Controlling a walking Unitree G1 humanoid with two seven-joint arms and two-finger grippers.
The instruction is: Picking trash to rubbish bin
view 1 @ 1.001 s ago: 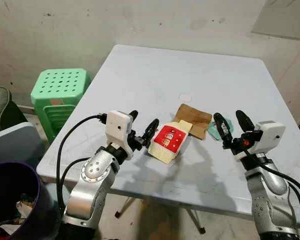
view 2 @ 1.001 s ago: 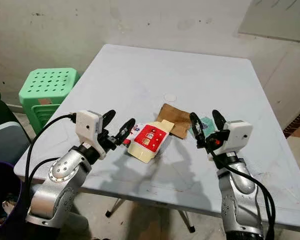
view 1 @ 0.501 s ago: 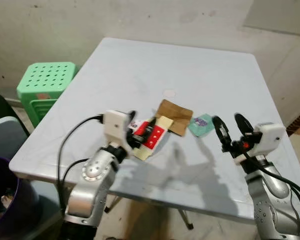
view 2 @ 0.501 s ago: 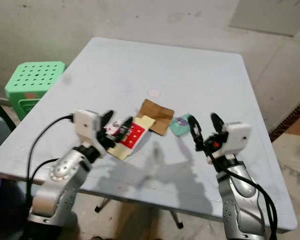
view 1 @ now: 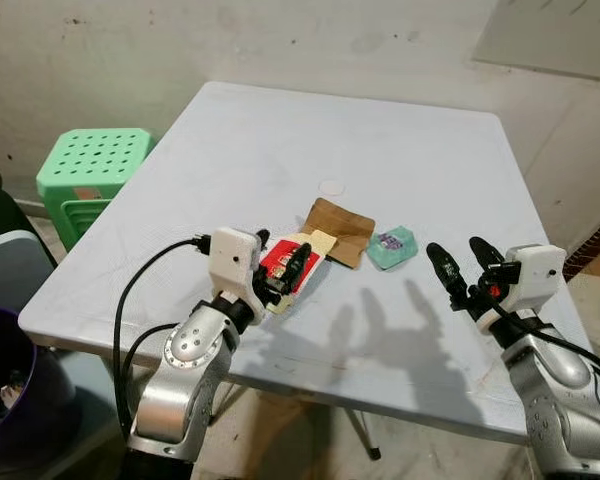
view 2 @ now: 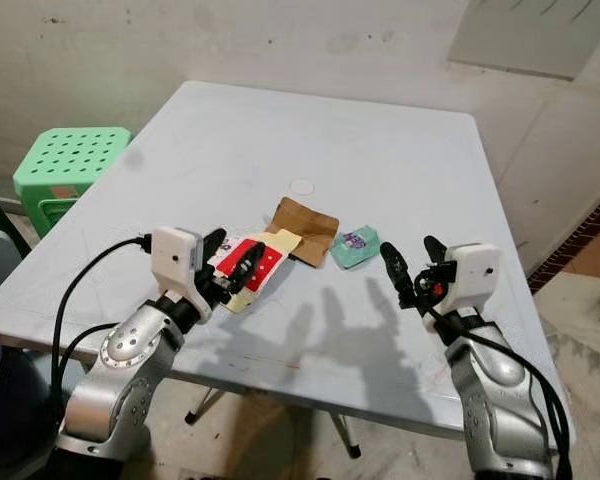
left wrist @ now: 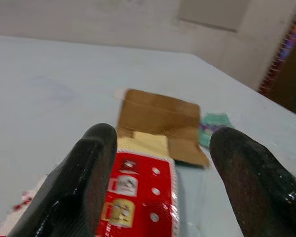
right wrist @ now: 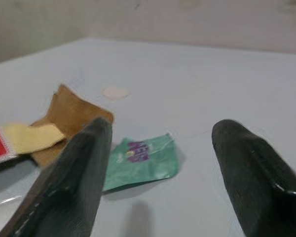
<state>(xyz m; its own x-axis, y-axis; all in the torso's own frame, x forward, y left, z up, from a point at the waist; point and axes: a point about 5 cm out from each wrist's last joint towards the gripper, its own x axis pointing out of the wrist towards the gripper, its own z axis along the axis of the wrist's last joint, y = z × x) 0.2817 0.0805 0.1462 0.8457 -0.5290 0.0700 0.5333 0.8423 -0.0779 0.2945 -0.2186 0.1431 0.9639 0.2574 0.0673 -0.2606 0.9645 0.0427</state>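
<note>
A red and cream package (view 1: 292,266) lies near the front left of the pale table (view 1: 400,130). My left gripper (view 1: 278,264) is open, and its fingers (left wrist: 86,182) hover above the package's (left wrist: 138,197) near end. Just behind it lies a brown paper piece (view 1: 340,228), with a green wrapper (view 1: 391,247) to its right. My right gripper (view 1: 462,262) hovers open to the right of the green wrapper (right wrist: 140,160) and a little nearer, apart from it.
A small white disc (view 1: 331,186) lies on the table beyond the brown paper. A green plastic stool (view 1: 90,170) stands left of the table. A dark purple bin (view 1: 5,400) sits on the floor at my lower left, beside a grey box (view 1: 10,275).
The camera has shifted. My left gripper has reached forward, so its fingers now hover above the red package. My right gripper now stands farther from the green wrapper.
</note>
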